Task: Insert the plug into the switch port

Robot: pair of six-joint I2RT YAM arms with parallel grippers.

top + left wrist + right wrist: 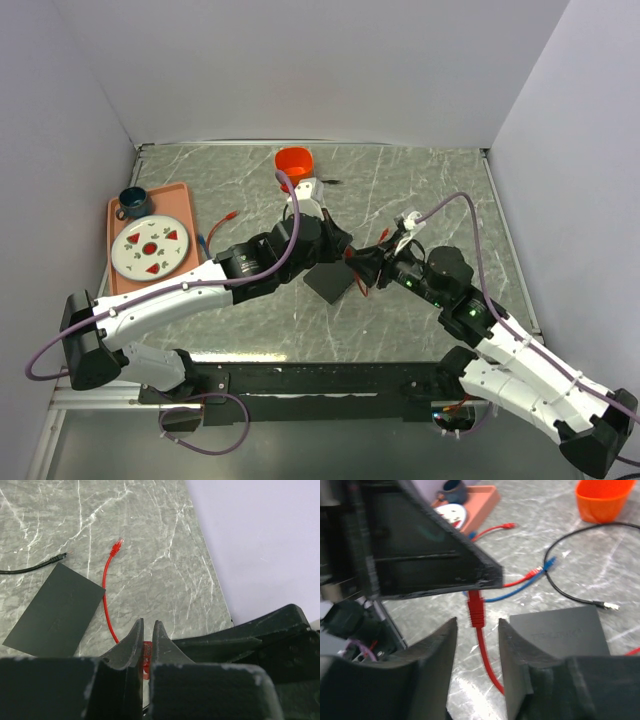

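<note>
My left gripper is shut on a red plug, which shows as a red sliver between its fingers. In the right wrist view the plug hangs below the left gripper's finger, its red cable trailing down. My right gripper is open, one finger on each side of the plug's boot and neither touching it. The flat black box lies just right of it on the table, also seen as the box under both grippers. The switch port itself shows in no view.
An orange cup stands at the back centre. A black cable and a blue cable lie beyond the box. The red cable's far end rests on the marble. At the left sits an orange tray with a plate and a cup.
</note>
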